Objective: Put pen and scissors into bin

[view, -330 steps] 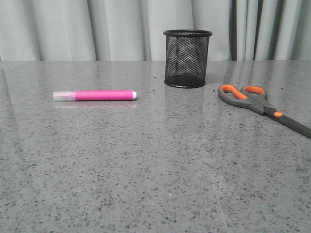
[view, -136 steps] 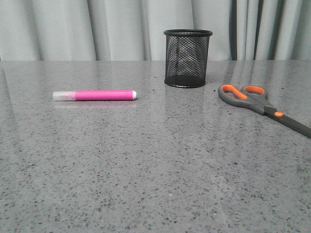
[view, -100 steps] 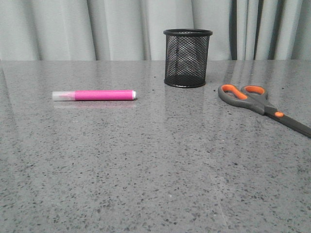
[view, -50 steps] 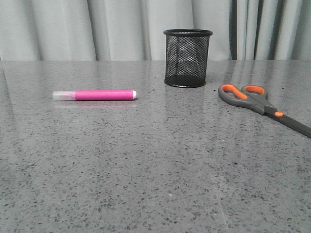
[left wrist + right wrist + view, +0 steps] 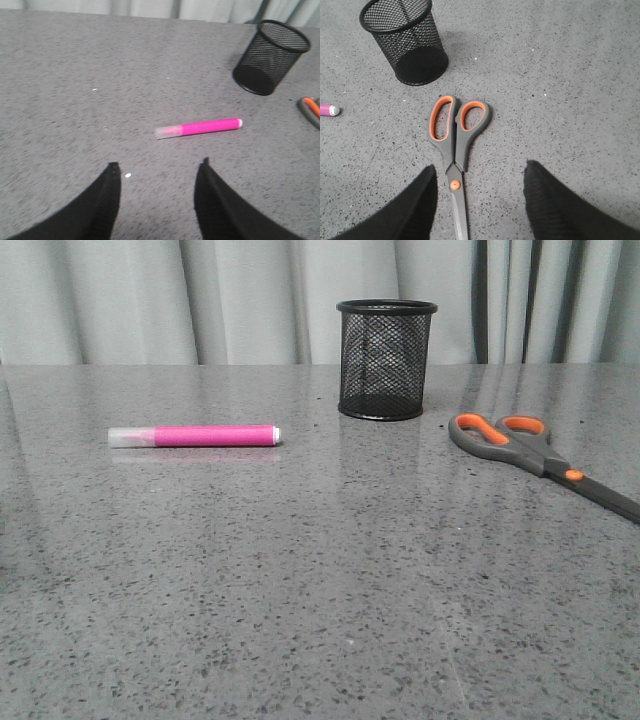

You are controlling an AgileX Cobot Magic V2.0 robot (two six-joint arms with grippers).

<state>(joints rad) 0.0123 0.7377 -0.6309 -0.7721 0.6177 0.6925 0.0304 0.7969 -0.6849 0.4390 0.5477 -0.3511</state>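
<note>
Nothing has moved since earlier frames: pen (image 5: 194, 436) and scissors (image 5: 540, 458) lie flat either side of the upright bin (image 5: 386, 360), each out beyond the spread fingers of left gripper (image 5: 157, 170) and right gripper (image 5: 480, 172), presumably aligned for grasping.

Desk (image 5: 300, 590): grey speckled stone-like top, polished, faint reflections. Bin (image 5: 386, 360): black wire mesh, solid rim, matt. Pen (image 5: 195, 436): bright pink smooth plastic, translucent whitish cap (slight sheen). Scissors (image 5: 530, 455): dull grey blades, matt grey plastic handles, orange loop lining. Curtain (image 5: 150, 300): pale cloth, soft folds.
</note>
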